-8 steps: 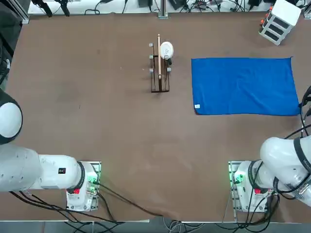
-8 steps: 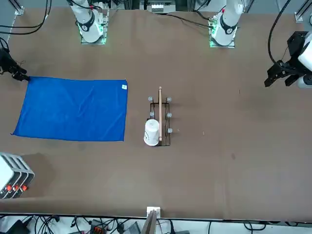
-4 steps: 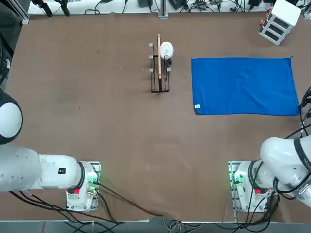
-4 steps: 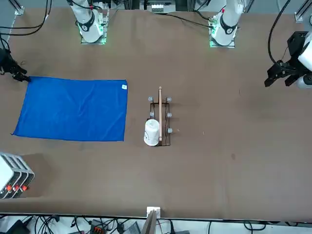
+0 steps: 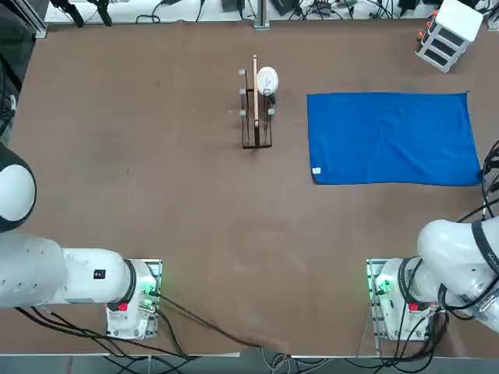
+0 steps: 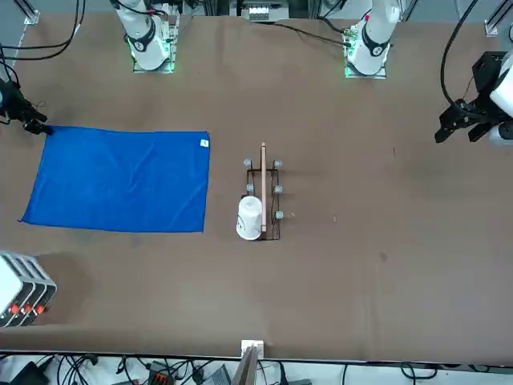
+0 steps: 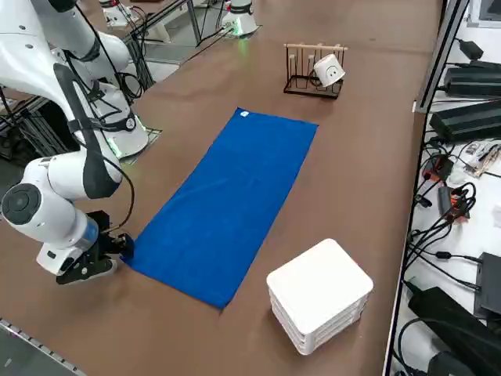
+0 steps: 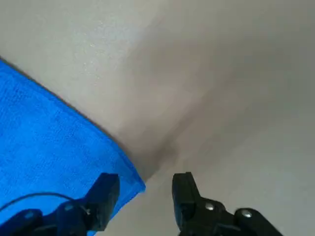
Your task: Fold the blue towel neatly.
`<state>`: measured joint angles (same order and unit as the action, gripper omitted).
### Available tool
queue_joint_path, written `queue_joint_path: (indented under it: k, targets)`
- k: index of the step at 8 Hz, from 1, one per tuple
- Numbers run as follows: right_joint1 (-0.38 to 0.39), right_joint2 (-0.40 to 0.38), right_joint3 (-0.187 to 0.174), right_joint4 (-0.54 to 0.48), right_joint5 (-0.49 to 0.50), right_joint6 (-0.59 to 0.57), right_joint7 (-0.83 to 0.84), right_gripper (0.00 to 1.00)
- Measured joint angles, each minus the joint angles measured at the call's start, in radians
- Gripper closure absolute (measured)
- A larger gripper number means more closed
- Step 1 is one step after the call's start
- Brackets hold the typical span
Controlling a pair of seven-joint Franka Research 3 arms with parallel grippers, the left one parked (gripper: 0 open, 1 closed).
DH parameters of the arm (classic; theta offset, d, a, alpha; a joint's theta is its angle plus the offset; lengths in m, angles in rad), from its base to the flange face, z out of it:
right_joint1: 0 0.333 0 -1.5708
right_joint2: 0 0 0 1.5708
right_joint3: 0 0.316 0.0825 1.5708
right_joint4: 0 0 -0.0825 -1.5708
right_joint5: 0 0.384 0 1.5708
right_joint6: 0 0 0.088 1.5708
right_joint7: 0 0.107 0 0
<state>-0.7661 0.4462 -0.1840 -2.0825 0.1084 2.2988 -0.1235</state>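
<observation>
The blue towel (image 5: 394, 139) lies flat and spread out on the right half of the brown table, with its small white tag (image 5: 316, 171) at the near inner corner. The front view shows the towel (image 6: 120, 180) at the left, and the right side view shows it (image 7: 227, 200) running lengthwise. My right gripper (image 6: 36, 127) sits low at the towel's near outer corner, by the table's right edge (image 7: 124, 247). In the wrist view the gripper (image 8: 145, 194) is open, and the corner of the towel (image 8: 49, 137) reaches into the gap beside one finger (image 8: 106, 196).
A wooden rack (image 5: 256, 117) holding a white cup (image 5: 267, 79) stands left of the towel. A white stacked box (image 5: 448, 35) sits at the far right corner of the table, just beyond the towel's far edge (image 7: 319, 294).
</observation>
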Motion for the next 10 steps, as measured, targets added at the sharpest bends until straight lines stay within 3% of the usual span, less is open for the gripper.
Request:
queue_joint_path:
  k: [5,6,7,9,10]
  targets:
    - [0.0,0.015,0.001,0.0,0.001,-0.001,0.025,0.39]
    - [0.0,0.016,0.004,0.0,0.001,-0.001,0.046,0.54]
    - [0.0,0.016,0.006,0.0,0.001,-0.001,0.056,0.59]
    - [0.001,0.014,0.009,0.001,0.001,-0.002,0.059,0.97]
    - [0.001,0.014,0.01,0.003,0.001,-0.012,0.058,0.97]
